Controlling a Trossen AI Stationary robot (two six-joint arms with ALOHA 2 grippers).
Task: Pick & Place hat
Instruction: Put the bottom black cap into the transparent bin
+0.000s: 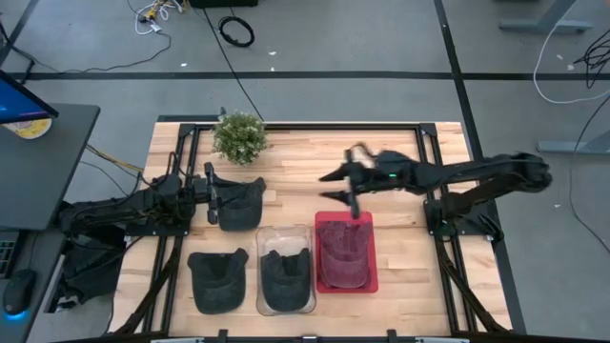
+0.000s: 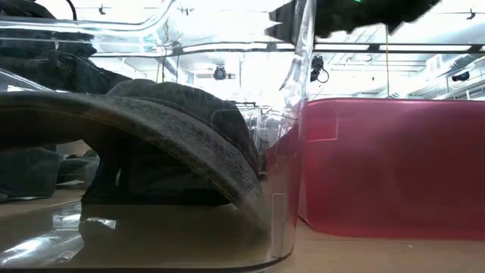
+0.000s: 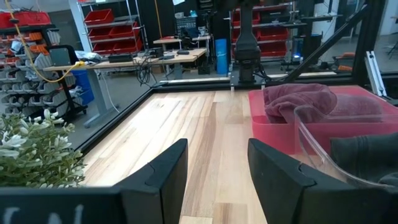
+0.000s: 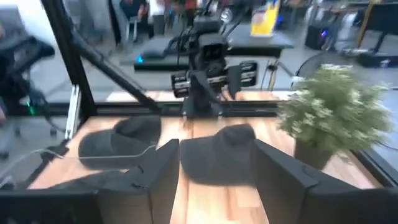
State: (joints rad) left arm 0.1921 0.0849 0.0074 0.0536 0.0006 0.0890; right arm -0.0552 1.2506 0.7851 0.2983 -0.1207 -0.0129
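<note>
A maroon hat (image 1: pixel 345 250) lies in the red bin (image 1: pixel 372 272); it also shows in the left wrist view (image 3: pixel 298 99). A dark hat (image 1: pixel 286 270) (image 2: pixel 174 136) sits in the clear bin (image 1: pixel 259 286). One dark hat (image 1: pixel 217 279) lies on the table near its near edge, another (image 1: pixel 240 202) (image 4: pixel 217 152) in front of my left gripper. My left gripper (image 1: pixel 212 198) (image 3: pixel 217 168) is open at that hat's left edge. My right gripper (image 1: pixel 341 188) (image 4: pixel 214 180) is open in the air over the red bin's far edge.
A small potted plant (image 1: pixel 239 136) (image 4: pixel 333 106) stands at the table's far edge, left of the middle. Black frame rails (image 1: pixel 434 162) run along the table's sides. Bare wood (image 1: pixel 305 171) lies between the two grippers. In the low view the clear bin's wall (image 2: pixel 292 152) fills the front.
</note>
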